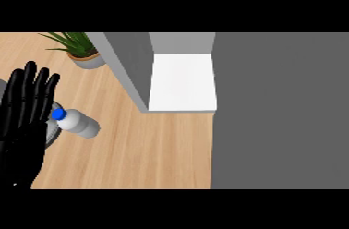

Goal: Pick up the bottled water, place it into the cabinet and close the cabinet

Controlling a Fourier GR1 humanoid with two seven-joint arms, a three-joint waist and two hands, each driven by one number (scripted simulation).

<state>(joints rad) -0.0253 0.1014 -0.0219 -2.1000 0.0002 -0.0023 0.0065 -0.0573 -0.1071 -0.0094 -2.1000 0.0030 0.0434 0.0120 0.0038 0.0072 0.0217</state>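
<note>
Head view, near to far: left hand (pixel 26 113) at the left edge, fingers straight and apart, holding nothing, resting. Just right of its fingers, bottled water (pixel 77 123) standing upright on the bench (pixel 157 149), blue cap on top, likely awaiting pickup. Farther on, cabinet (pixel 183 82) standing open to receive it; potted plant (pixel 80 50) beyond.

one bottled water (pixel 80 123); one cabinet (pixel 183 80); one potted plant (pixel 80 50) — one hand (pixel 24 117)
</note>
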